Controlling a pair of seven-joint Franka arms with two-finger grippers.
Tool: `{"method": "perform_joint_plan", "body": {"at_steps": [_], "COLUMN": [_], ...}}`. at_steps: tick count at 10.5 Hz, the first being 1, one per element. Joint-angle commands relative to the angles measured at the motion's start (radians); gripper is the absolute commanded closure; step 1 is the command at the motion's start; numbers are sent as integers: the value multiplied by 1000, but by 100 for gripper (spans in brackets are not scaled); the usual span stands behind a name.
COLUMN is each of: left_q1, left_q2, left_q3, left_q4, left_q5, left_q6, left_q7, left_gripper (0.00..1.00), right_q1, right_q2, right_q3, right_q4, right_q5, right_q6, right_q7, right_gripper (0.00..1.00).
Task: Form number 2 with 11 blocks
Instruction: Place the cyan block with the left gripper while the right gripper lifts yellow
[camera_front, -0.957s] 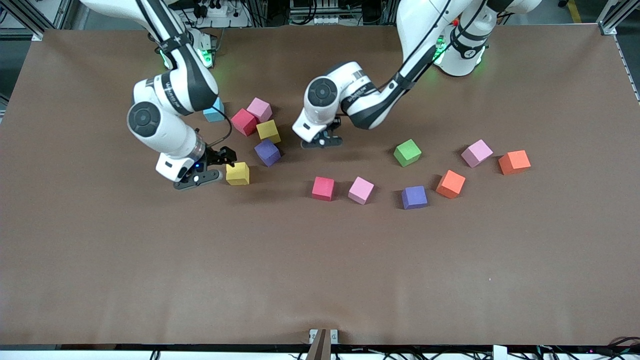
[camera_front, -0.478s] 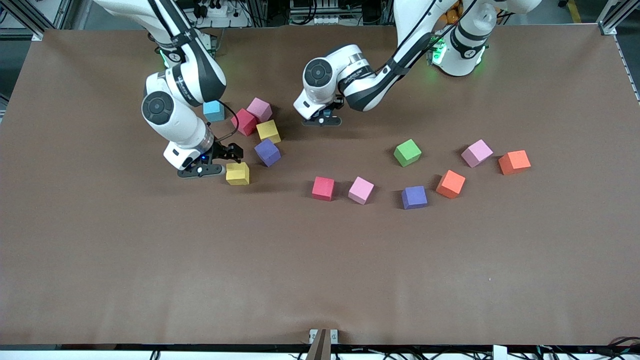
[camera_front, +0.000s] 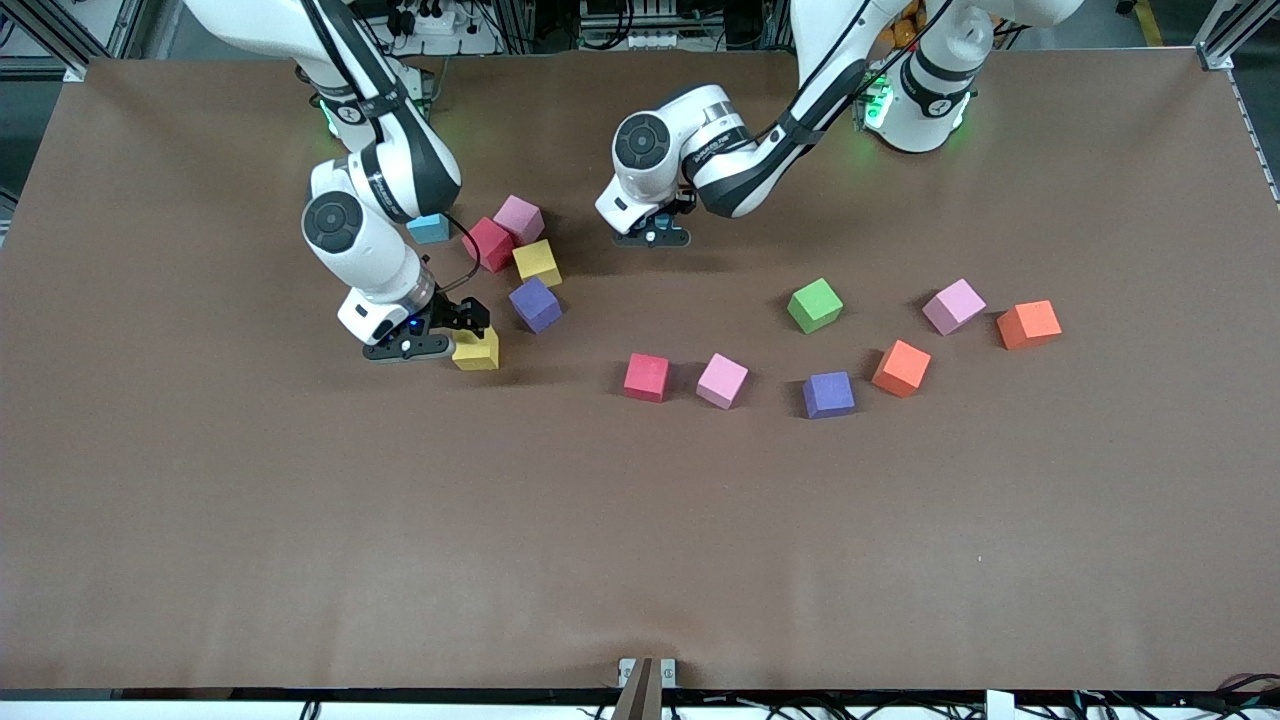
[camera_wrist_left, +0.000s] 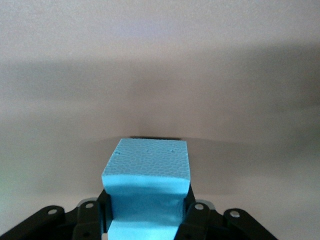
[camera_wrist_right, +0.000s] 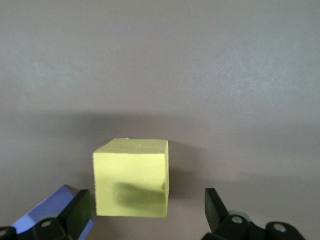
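My left gripper (camera_front: 652, 235) (camera_wrist_left: 145, 215) is shut on a sky blue block (camera_wrist_left: 147, 162), held above bare table beside the cluster of blocks; the hand hides this block in the front view. My right gripper (camera_front: 440, 335) (camera_wrist_right: 147, 206) stands open, above a yellow block (camera_front: 476, 350) (camera_wrist_right: 131, 177), not yet around it. A purple block (camera_front: 535, 304) (camera_wrist_right: 55, 205) lies just beside it. The blocks lie scattered; the number 2 is not in view.
Near the right arm sit sky blue (camera_front: 428, 228), red (camera_front: 488, 243), pink (camera_front: 519, 218) and yellow (camera_front: 537, 262) blocks. Toward the left arm's end lie red (camera_front: 646, 377), pink (camera_front: 722, 380), purple (camera_front: 829, 394), orange (camera_front: 901, 368), green (camera_front: 814, 305), pink (camera_front: 953, 306) and orange (camera_front: 1028, 324) blocks.
My right gripper came down toward the yellow block. My left gripper, still shut on its blue block, drew back toward the robots' bases.
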Motion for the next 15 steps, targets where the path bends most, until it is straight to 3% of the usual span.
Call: {"method": "perform_joint_plan", "body": {"at_steps": [1,6,8,10,11,12,13,15], "left_q1": [2,-3,-3,-4,-9,-9,-9,0], "left_q2": [-1,45,51,51,51,50,44,-14], "left_q3": [-6,3,5,5,5,5,5,3], "left_q4": [-6,54,56,51,53,53,54,56], "left_q5": [24,73,73,74,73,73,71,73], "left_q6": [21,40,38,35,32,32,31,-26], "left_q7": [10,24,23,7,-7,-34,-59,-147], "left_gripper": [64,64,59,41,38,29,0,0], "right_q1": [17,26,26,28,29,29,31,29], "right_q2": [22,70,75,79,88,99,99,98], "right_q3": [-2,0,1,6,19,21,32,33], "right_q4": [-9,-7,-7,-4,-4,-4,-4,-4], "right_q5": [-14,-11,-5,-4,-4,-4,-4,-4], "right_q6": [50,128,130,130,135,144,144,144], "right_q7": [21,23,26,53,64,82,90,90], "right_gripper": [0,0,0,0,0,0,6,11]}}
